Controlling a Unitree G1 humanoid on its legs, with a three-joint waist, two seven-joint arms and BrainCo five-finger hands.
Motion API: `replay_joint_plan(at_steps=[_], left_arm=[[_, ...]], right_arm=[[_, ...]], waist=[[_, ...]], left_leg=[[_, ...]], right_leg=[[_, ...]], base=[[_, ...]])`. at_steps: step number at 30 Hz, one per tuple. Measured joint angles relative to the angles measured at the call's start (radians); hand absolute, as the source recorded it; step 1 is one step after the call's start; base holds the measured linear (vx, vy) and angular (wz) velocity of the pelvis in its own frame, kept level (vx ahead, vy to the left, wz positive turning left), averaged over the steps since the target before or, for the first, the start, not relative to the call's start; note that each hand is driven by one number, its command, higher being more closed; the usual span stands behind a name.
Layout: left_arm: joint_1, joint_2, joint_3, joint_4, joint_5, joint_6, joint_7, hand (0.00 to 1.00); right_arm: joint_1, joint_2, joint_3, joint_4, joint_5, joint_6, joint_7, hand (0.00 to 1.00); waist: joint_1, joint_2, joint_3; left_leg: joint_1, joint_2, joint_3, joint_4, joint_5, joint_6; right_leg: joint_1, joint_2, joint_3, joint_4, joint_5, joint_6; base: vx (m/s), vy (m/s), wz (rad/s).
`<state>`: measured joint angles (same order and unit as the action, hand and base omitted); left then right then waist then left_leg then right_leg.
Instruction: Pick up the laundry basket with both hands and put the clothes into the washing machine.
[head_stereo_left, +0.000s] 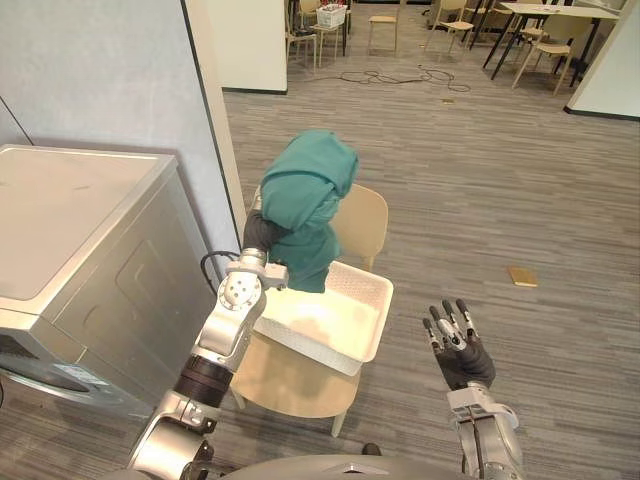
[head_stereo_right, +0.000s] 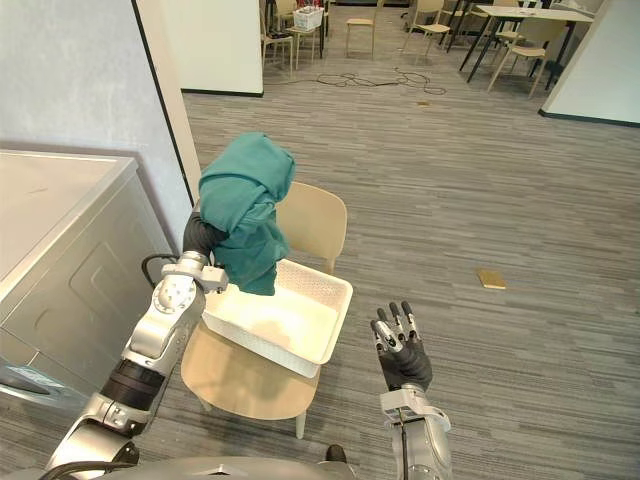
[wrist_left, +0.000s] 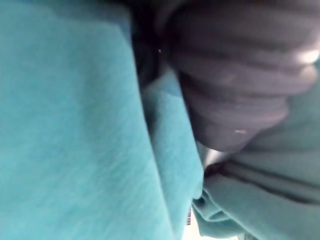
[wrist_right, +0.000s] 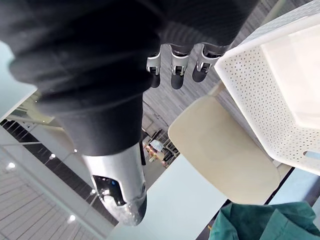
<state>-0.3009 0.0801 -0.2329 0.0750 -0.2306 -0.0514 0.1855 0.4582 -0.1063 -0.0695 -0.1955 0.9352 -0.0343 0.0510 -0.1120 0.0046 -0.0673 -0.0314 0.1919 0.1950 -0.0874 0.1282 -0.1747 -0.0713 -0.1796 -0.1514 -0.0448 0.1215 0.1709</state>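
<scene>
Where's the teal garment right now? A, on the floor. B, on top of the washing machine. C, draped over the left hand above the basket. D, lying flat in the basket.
C: the teal garment hangs over the left hand, above the white basket on the chair.

Left hand (head_stereo_left: 260, 232): all but its dark cover buried in the green garment (head_stereo_left: 308, 195); it is gripping the garment.
Washing machine (head_stereo_left: 80, 260): cut off by the left edge of the eye views.
Chair (head_stereo_left: 362, 222): seat mostly hidden under the white basket (head_stereo_left: 384, 300); legs mostly hidden.
Floor item (head_stereo_left: 522, 276): flat, tan, too small to identify.
Far tables and chairs (head_stereo_left: 555, 20): cropped by the top edge, details too small.
</scene>
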Motion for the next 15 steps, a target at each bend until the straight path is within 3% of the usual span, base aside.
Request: replay_joint_plan(at_steps=[4, 8, 12, 15], left_arm=[[0.106, -0.003, 0.032, -0.061, 0.000, -0.025, -0.018, 1.00], [0.272, -0.001, 0.060, -0.064, -0.002, -0.039, -0.047, 1.00], [0.439, 0.010, 0.084, 0.059, -0.003, -0.049, -0.087, 1.00], [0.533, 0.024, 0.105, 0.127, -0.002, -0.049, -0.109, 1.00]], right_arm=[[-0.022, 0.042, -0.060, 0.199, -0.041, 0.009, 0.003, 0.00], [-0.055, 0.062, -0.104, 0.493, -0.169, 0.012, -0.010, 0.00], [-0.139, 0.083, -0.242, 0.992, -0.329, 0.010, -0.050, 0.00], [-0.170, 0.087, -0.387, 1.258, -0.436, 0.021, -0.071, 0.00]], waist=[[0.002, 0.001, 0.000], [0.011, -0.001, 0.001], [0.044, -0.010, 0.008], [0.062, -0.009, 0.010]], left_leg=[[0.000, 0.000, 0.000, 0.000, -0.001, 0.001], [0.003, 0.000, -0.004, 0.000, -0.002, 0.003], [0.036, -0.001, -0.021, 0.000, -0.023, 0.004], [0.049, -0.002, -0.045, 0.000, -0.028, 0.001]], right_leg=[[0.000, 0.000, 0.000, 0.000, -0.004, 0.000], [0.007, 0.000, -0.001, 0.000, -0.009, 0.000], [0.072, -0.002, -0.035, -0.005, -0.028, -0.001], [0.103, -0.005, -0.060, -0.001, -0.046, 0.000]], base=[[0.00, 0.000, 0.00], [0.01, -0.001, 0.02], [0.00, -0.001, 0.20], [0.02, -0.001, 0.25]])
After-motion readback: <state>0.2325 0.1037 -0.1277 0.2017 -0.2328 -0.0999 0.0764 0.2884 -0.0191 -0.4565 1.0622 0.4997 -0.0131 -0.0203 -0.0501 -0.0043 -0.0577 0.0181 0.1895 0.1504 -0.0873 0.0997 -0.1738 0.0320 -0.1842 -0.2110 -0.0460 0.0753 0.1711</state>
